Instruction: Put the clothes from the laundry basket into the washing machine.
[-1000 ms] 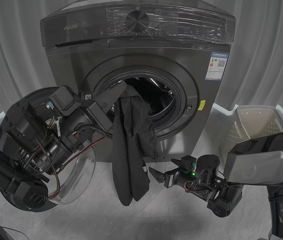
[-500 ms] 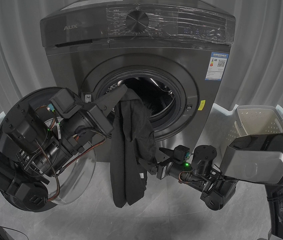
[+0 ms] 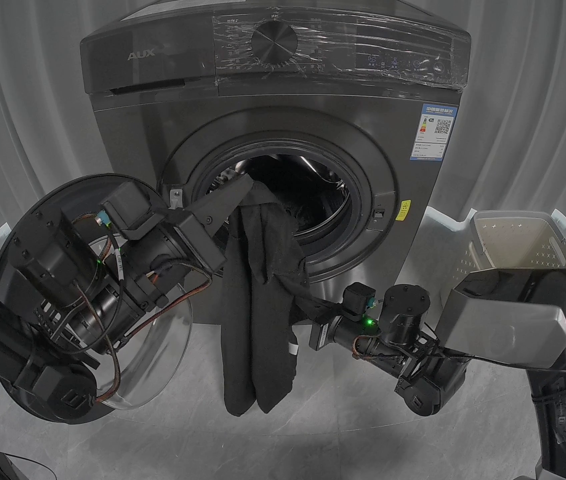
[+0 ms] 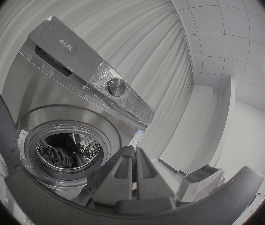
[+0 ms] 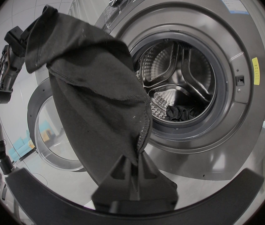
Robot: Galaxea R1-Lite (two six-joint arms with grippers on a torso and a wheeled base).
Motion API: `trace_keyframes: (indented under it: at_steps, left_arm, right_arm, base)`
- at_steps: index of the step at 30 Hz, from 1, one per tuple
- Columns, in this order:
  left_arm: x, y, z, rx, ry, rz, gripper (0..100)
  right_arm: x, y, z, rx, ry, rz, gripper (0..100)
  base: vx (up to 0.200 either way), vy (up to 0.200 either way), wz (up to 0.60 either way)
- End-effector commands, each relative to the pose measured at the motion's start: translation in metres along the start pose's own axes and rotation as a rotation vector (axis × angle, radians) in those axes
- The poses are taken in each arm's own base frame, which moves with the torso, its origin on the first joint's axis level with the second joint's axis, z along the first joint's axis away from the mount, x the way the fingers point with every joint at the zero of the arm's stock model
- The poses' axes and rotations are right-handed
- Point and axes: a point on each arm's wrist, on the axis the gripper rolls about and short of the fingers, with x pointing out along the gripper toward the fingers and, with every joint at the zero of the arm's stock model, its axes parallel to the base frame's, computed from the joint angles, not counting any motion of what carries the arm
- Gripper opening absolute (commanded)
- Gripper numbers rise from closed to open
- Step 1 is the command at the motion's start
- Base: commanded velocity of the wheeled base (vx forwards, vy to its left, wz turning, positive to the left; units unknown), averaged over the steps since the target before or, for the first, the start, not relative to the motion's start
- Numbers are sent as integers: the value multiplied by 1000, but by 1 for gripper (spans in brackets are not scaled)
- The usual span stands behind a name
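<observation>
Left tool (image 3: pixel 245 185) is closed on the top of the black garment (image 3: pixel 259 288), right at the left rim of the drum opening (image 3: pixel 316 195) of the washing machine (image 3: pixel 163 121). Most of the cloth hangs outside, down the front panel, with its end near the floor. The main risk, as I judge it, is there: if this tool lets go before the bulk is over the rim, the hanging weight would likely pull the whole piece down to the floor. The long tail could also snag on the lower rim and be left trailing out.

The right tool (image 3: pixel 307 309) is pinched shut on a thin edge of the garment at its right side, low in front of the machine. So small a bite may slip when lifted, and pulling against the left tool would only stretch the cloth.

Left arm reaches up and across the open door (image 3: pixel 163 341), its wrist tilted up toward the opening. Right arm lies low, its forearm coming in from the side of the laundry basket (image 3: pixel 516 241), its tool roughly level. A dark piece (image 5: pixel 182 112) lies in the drum already
</observation>
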Motion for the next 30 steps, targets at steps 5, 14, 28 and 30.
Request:
trace_keyframes:
  at_steps: [5, 14, 28, 30]
  left_arm:
    - [-5, 40, -20, 33, 72, 128, 0]
    - [-22, 43, -35, 27, 167, 139, 100]
    - [-41, 38, -64, 97, 326, 100, 100]
    - [-39, 41, -69, 144, 339, 101, 100]
  right_arm:
    - [-29, 13, 38, 5, -44, -54, 0]
    - [-39, 14, 41, 2, -32, -74, 0]
    - [-38, 4, 39, -6, -27, -102, 0]
    - [-38, 4, 40, -6, -32, -103, 0]
  base:
    - [0, 0, 0]
    - [0, 0, 0]
    - [0, 0, 0]
    - [0, 0, 0]
